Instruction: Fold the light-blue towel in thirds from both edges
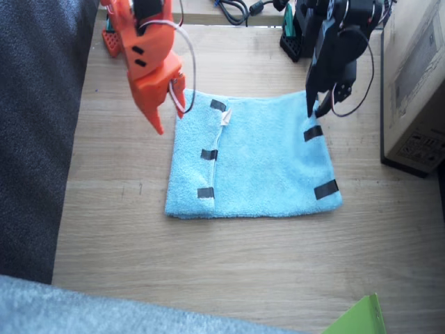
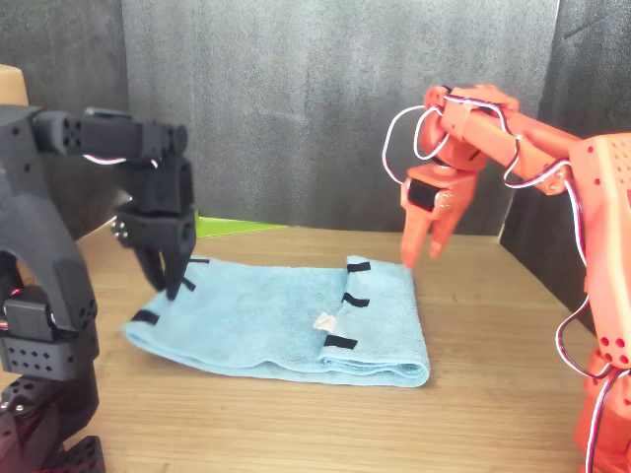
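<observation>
We see the right gripper [image 1: 167, 115], orange, hanging clear above the light-blue towel [image 1: 264, 160], fingers partly open and empty; its edge is already folded in. On the right, the left gripper [image 1: 316, 108] noses down at the unfolded edge [image 1: 321, 163]; we cannot tell its opening. We should pinch low, lift, and carry leftward evenly.
</observation>
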You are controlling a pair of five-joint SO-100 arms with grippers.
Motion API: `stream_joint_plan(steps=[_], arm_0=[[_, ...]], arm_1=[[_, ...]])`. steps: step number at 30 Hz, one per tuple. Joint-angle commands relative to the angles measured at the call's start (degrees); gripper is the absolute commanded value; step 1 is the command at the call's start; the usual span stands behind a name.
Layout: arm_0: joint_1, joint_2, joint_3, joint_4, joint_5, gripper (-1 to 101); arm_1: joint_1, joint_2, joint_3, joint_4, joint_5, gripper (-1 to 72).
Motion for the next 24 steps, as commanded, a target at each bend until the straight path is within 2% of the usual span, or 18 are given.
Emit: stream_joint_plan(steps=[1,24], arm_0=[[-1.7,2.2,-3.7,2.6,1.2,0],[-19.5,-19.1,-34.9,13.7,2.9,0]], arm_1=[[0.5,4.6,1.0,0.3,0.8,27.9],[-4.8,13.3,10.4,-0.2,1.1,28.8]])
